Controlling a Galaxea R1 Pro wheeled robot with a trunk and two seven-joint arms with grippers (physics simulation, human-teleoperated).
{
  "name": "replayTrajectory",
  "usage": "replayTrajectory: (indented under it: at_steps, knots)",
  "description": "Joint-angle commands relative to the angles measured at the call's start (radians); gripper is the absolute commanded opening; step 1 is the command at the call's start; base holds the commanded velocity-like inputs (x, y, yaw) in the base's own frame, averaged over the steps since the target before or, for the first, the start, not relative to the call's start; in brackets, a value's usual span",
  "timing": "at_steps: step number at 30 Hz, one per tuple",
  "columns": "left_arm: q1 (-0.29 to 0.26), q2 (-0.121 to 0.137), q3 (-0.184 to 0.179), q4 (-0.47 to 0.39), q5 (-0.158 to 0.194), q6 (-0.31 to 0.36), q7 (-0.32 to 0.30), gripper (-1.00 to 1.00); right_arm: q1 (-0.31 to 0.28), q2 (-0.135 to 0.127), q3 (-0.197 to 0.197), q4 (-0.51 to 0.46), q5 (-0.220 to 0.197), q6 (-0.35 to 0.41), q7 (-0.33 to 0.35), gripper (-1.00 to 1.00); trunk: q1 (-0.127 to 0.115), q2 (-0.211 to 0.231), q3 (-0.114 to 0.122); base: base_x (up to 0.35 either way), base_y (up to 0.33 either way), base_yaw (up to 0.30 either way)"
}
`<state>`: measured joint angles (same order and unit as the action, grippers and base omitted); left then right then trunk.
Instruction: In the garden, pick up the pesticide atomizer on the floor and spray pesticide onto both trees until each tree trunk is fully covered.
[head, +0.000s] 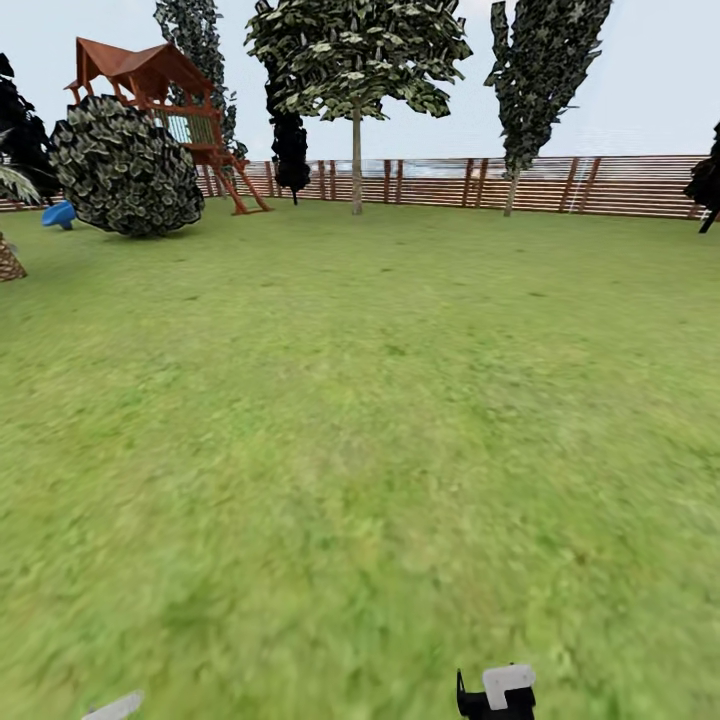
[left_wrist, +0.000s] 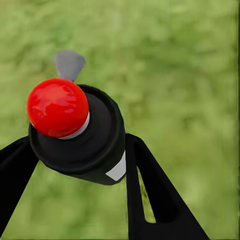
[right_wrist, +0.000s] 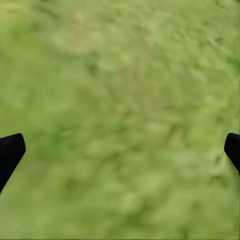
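My left gripper (left_wrist: 77, 142) is shut on the pesticide atomizer (left_wrist: 85, 135), its black fingers (left_wrist: 150, 190) pressed on either side of the dark round body. The atomizer has a red ball on top and a light grey nozzle (left_wrist: 69, 64), and it hangs over grass. A grey tip of my left gripper's housing shows at the head view's lower edge. My right gripper (right_wrist: 120, 150) is open and empty over the lawn. Far across the grass, a tree with a straight pale trunk (head: 356, 165) stands by the fence, and a second tree (head: 512, 185) stands to its right.
A wooden fence (head: 600, 185) closes the far side. A big round bush (head: 125, 165), a red play tower (head: 165, 90) and a blue slide (head: 58, 213) stand far left. Black conifers (head: 290, 150) stand by the fence. A scaly palm base (head: 8, 260) sits at the left edge. Open lawn (head: 360, 420) lies ahead.
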<state>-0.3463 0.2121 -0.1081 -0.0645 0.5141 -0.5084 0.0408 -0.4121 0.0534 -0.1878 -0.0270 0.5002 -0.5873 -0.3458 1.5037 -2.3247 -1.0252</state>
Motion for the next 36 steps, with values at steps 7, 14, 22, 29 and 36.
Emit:
replayTrajectory:
  at_steps: [7,14,22,29,36]
  knots:
    - [0.0,0.0,-0.008,0.0,0.004,-0.002,0.005,-1.0,-0.001,0.0,-0.007,0.001,0.011,-0.002,-0.005,1.0,0.0,0.0,-0.008,0.339,0.0,0.0]
    - [0.0,0.0,-0.008,0.0,0.004,-0.002,0.005,-1.0,-0.001,0.0,-0.007,0.001,0.011,-0.002,-0.005,1.0,0.0,0.0,-0.018,0.339,0.0,0.0]
    - [0.0,0.001,-0.008,0.0,0.004,-0.002,0.005,-1.0,-0.001,-0.008,-0.01,0.001,0.014,0.0,-0.005,1.0,0.0,0.0,-0.022,0.339,0.0,0.0]
    - [0.0,0.001,-0.008,0.0,0.004,-0.002,0.005,-1.0,0.012,-0.006,-0.01,0.001,0.012,0.003,-0.005,1.0,0.0,0.0,-0.022,0.339,0.0,0.0]
    - [0.0,0.0,-0.008,0.0,0.003,-0.002,0.005,-1.0,0.039,-0.006,-0.01,0.001,0.012,0.003,-0.005,1.0,0.0,0.0,-0.022,0.339,0.0,0.0]
